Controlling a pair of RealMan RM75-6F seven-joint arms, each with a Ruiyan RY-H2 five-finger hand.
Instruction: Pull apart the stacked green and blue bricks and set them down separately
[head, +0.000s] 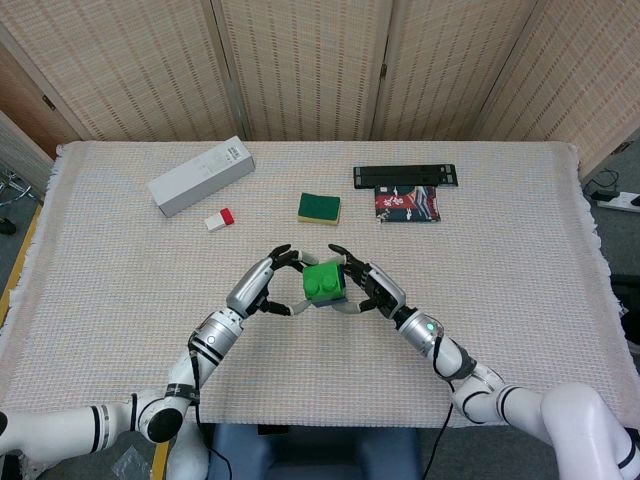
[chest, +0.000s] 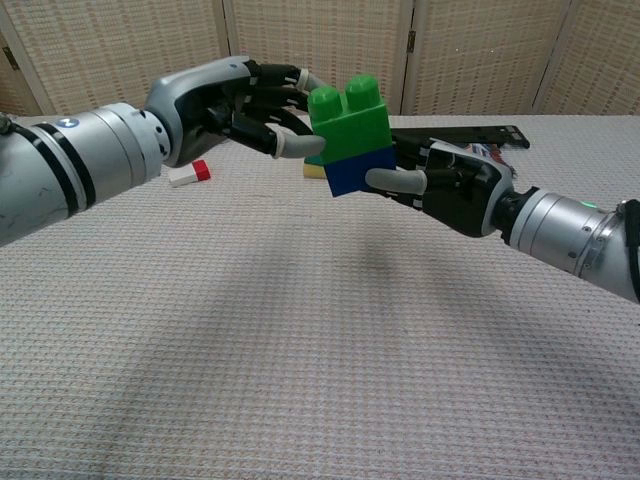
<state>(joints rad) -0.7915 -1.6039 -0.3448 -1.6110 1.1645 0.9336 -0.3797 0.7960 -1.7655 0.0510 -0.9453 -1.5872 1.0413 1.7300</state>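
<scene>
The stacked pair is being held clear above the surface (chest: 300, 380), in front of the sponge (head: 319, 208), the left hand (chest: 235, 105) pinching the green brick (chest: 350, 122) and the right hand (chest: 445, 188) closing fingertips on the blue brick (chest: 358, 172); advisable: seat the lower grip fully, then peel apart by tilting.

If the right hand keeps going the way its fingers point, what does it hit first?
The blue brick, the lower half of the stack, under the green brick that the left hand holds. The right hand already has fingertips at its edge; whether they touch yet is unclear.
</scene>
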